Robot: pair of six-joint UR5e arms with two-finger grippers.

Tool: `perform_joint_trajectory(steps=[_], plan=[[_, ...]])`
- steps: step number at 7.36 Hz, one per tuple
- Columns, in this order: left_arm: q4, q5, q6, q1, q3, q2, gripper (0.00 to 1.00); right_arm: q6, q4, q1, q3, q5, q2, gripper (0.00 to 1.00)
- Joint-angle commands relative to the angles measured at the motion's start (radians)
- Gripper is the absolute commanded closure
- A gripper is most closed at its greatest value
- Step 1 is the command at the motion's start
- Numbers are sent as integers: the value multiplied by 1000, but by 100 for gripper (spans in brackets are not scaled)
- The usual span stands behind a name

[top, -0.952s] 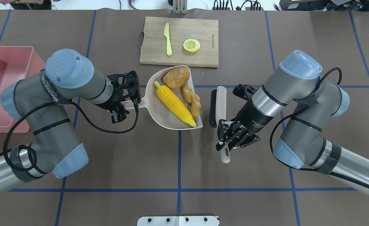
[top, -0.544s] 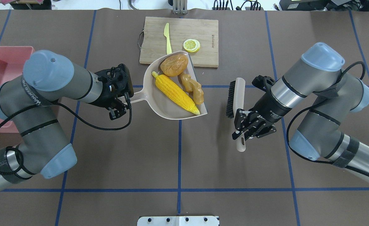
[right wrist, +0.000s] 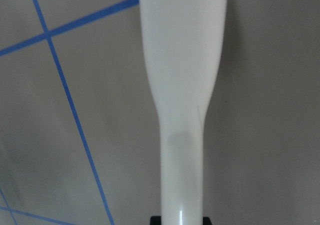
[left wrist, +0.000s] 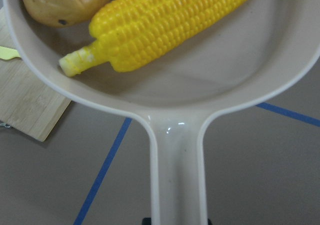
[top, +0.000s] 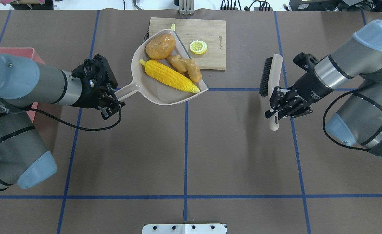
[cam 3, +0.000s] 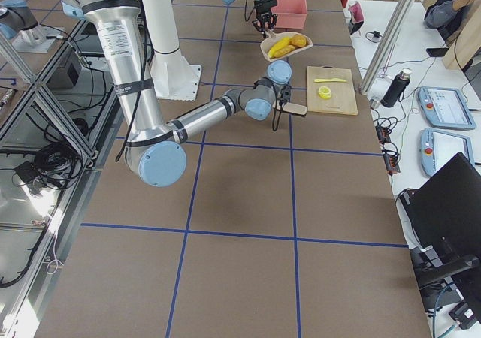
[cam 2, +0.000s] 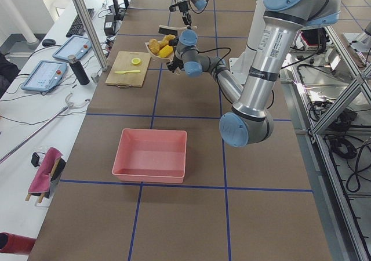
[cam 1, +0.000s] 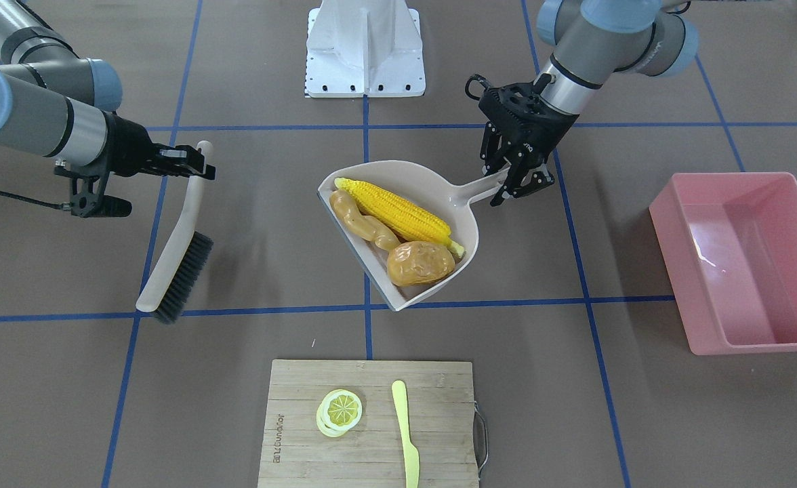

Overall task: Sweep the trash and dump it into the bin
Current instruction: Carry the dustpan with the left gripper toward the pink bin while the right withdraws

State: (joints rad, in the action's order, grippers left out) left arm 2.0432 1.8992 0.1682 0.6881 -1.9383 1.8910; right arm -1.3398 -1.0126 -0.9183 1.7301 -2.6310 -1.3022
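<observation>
Clock directions follow the overhead view, with 12 o'clock pointing away from the robot.

The trash lies together in the beige dustpan (top: 152, 94). The yellow corn cob (top: 169, 76) runs slantwise across the middle, stalk end toward 10 o'clock. The brown potato (top: 160, 47) sits at the pan's 12 o'clock end, just beside the stalk. The tan ginger root (top: 184, 67) lies along the corn's 1 o'clock side, touching it or very nearly. The pan is held clear of the table (top: 184, 146), and its far end overlaps the near left corner of the cutting board (top: 207, 32).

The pan's long handle points toward 8 o'clock. The left gripper (top: 113, 98) is clenched on the end of it, and the wrist camera shows the handle running straight down between the jaws.

The pink bin (cam 1: 730, 177) stands well apart from the pan at the table's 9 o'clock edge. Nothing lies inside it.

On the board, the lemon slice (top: 198, 47) rests at 3 o'clock from the potato. The pale knife (cam 1: 406, 434) shows fully in the front view and is mostly hidden behind the pan from overhead.

At 3 o'clock from the pan, well apart, the right gripper (top: 275, 109) grasps the handle of a brush (top: 270, 73). Its head points to 12 o'clock and its black bristles face 9 o'clock.
</observation>
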Motion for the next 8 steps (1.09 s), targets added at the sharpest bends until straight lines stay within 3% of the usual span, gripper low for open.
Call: perform_joint_trajectory(steps=[1, 3, 6, 8], plan=[[41, -31, 121, 23, -45, -52, 100, 159, 2, -111, -6, 20, 0, 100], [49, -32, 213, 60, -91, -125, 100, 355, 0, -139, -10, 52, -41, 100], [54, -31, 296, 143, -132, -242, 100, 588, -1, -155, -10, 98, -205, 100], [65, -28, 301, 195, -148, -295, 100, 648, -142, -162, 15, 104, -230, 100]])
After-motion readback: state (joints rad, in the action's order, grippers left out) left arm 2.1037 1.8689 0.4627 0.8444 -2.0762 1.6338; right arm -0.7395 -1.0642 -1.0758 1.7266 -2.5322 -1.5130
